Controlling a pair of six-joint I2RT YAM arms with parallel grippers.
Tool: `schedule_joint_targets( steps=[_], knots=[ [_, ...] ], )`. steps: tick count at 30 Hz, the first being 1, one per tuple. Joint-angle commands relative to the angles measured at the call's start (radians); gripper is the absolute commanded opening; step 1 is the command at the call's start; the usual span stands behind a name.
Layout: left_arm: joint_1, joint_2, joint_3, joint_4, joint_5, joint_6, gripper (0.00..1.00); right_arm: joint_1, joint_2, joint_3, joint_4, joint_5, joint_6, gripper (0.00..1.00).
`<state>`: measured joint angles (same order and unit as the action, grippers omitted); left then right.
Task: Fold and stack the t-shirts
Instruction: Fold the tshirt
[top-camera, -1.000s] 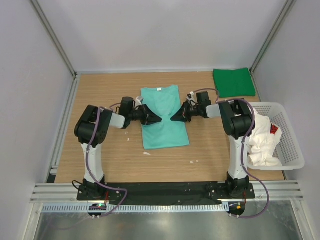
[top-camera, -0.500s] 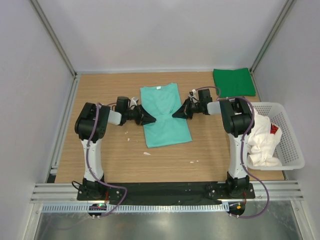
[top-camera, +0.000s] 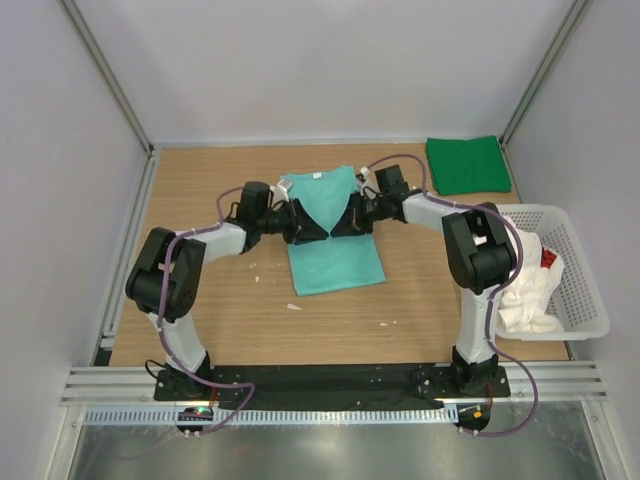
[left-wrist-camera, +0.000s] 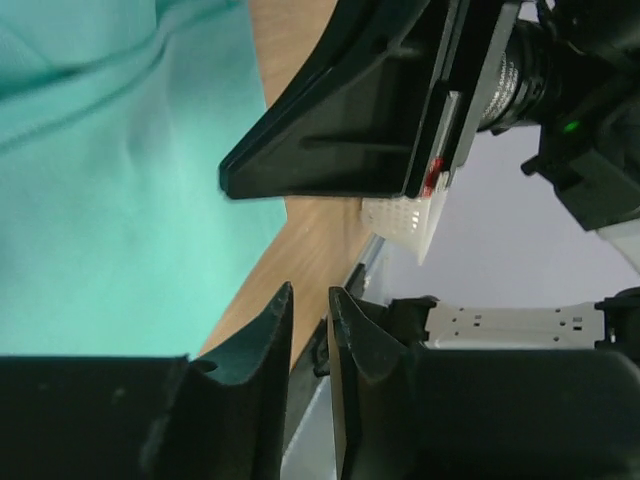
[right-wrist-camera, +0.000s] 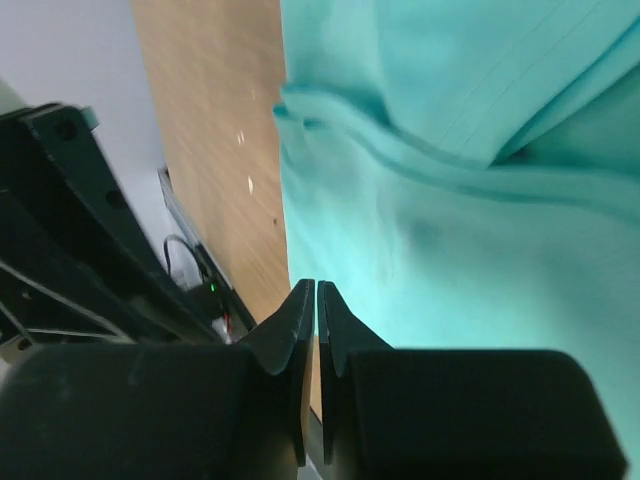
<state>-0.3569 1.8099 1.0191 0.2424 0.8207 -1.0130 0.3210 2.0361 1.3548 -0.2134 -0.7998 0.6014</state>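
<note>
The mint-teal t-shirt lies folded into a long strip in the middle of the table, collar at the far end. It also shows in the left wrist view and the right wrist view. My left gripper is slightly open and my right gripper is almost shut; both are empty. They sit tip to tip low over the shirt's middle. The dark green t-shirt lies folded at the back right. The white t-shirt is crumpled in the basket.
A white lattice basket stands at the right edge of the table. Small white scraps lie on the wood in front of the shirt. Metal posts and grey walls close in the table on three sides.
Both grippers have risen over the shirt's middle. The shirt's near end has shifted slightly to the right.
</note>
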Motion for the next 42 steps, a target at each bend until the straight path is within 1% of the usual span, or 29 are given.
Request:
schedule_joint_targets(
  steps=[1, 2, 3, 6, 9, 13, 14, 15, 17, 20, 21, 22, 24, 27, 28, 30, 31, 32, 33, 35, 36, 38, 41, 42],
  knots=[
    [-0.043, 0.028, -0.126, 0.187, -0.029, -0.161, 0.19, 0.044, -0.045, -0.133, 0.134, -0.038, 0.072, 0.1],
    [-0.056, 0.031, -0.187, 0.224, -0.035, -0.189, 0.18, 0.043, -0.05, -0.167, 0.166, -0.039, 0.101, 0.08],
    [-0.06, 0.035, -0.22, 0.294, -0.043, -0.208, 0.17, 0.041, -0.051, -0.218, 0.186, -0.041, 0.101, 0.06],
    [-0.07, 0.028, -0.333, 0.336, -0.06, -0.222, 0.15, 0.036, -0.045, -0.284, 0.187, -0.05, 0.064, 0.04],
    [-0.07, 0.011, -0.434, 0.354, -0.072, -0.208, 0.14, 0.026, -0.039, -0.339, 0.19, -0.036, 0.026, 0.04],
    [-0.07, 0.002, -0.543, 0.339, -0.107, -0.211, 0.11, -0.019, -0.048, -0.407, 0.186, -0.015, 0.008, 0.04],
    [-0.07, -0.007, -0.572, 0.318, -0.117, -0.202, 0.1, -0.029, -0.054, -0.42, 0.183, -0.015, 0.008, 0.04],
    [-0.07, -0.015, -0.58, 0.242, -0.126, -0.167, 0.08, -0.042, -0.077, -0.446, 0.181, -0.018, 0.005, 0.04],
    [-0.07, -0.035, -0.591, 0.206, -0.134, -0.142, 0.08, -0.071, -0.112, -0.468, 0.164, -0.027, 0.003, 0.04],
    [-0.07, -0.127, -0.556, 0.092, -0.149, -0.086, 0.08, -0.068, -0.226, -0.477, 0.111, -0.035, -0.011, 0.05],
    [-0.07, -0.179, -0.536, -0.013, -0.155, -0.058, 0.09, -0.063, -0.247, -0.477, 0.099, -0.045, -0.014, 0.05],
    [-0.071, -0.208, -0.515, -0.061, -0.16, -0.018, 0.09, -0.053, -0.285, -0.477, 0.082, -0.052, -0.011, 0.06],
    [-0.076, -0.277, -0.453, -0.154, -0.16, 0.008, 0.12, -0.037, -0.307, -0.479, 0.08, -0.067, -0.002, 0.09],
    [-0.096, -0.307, -0.37, -0.204, -0.16, 0.024, 0.16, 0.013, -0.306, -0.496, 0.097, -0.073, 0.008, 0.1],
    [-0.105, -0.294, -0.329, -0.204, -0.157, 0.024, 0.16, 0.023, -0.295, -0.506, 0.129, -0.088, 0.014, 0.1],
    [-0.114, -0.256, -0.294, -0.184, -0.149, 0.024, 0.16, 0.045, -0.283, -0.555, 0.182, -0.107, 0.058, 0.09],
    [-0.117, -0.233, -0.278, -0.166, -0.126, 0.019, 0.17, 0.052, -0.277, -0.575, 0.266, -0.124, 0.078, 0.09],
    [-0.122, -0.169, -0.261, -0.135, -0.112, -0.005, 0.16, 0.055, -0.255, -0.607, 0.296, -0.143, 0.101, 0.08],
    [-0.122, -0.14, -0.257, -0.07, -0.091, -0.019, 0.15, 0.056, -0.249, -0.62, 0.33, -0.148, 0.106, 0.08],
    [-0.122, -0.046, -0.26, -0.019, -0.091, -0.044, 0.14, 0.056, -0.231, -0.651, 0.342, -0.139, 0.095, 0.06],
    [-0.122, -0.012, -0.261, 0.032, -0.089, -0.048, 0.13, 0.055, -0.226, -0.66, 0.339, -0.131, 0.078, 0.06],
    [-0.122, 0.064, -0.269, 0.057, -0.086, -0.052, 0.11, 0.053, -0.22, -0.693, 0.341, -0.113, 0.072, 0.05],
    [-0.122, 0.098, -0.307, 0.074, -0.103, -0.047, 0.1, 0.046, -0.234, -0.733, 0.327, -0.086, 0.066, 0.05],
    [-0.122, 0.097, -0.324, 0.071, -0.107, -0.045, 0.1, 0.043, -0.256, -0.738, 0.295, -0.073, 0.06, 0.05]
  ],
)
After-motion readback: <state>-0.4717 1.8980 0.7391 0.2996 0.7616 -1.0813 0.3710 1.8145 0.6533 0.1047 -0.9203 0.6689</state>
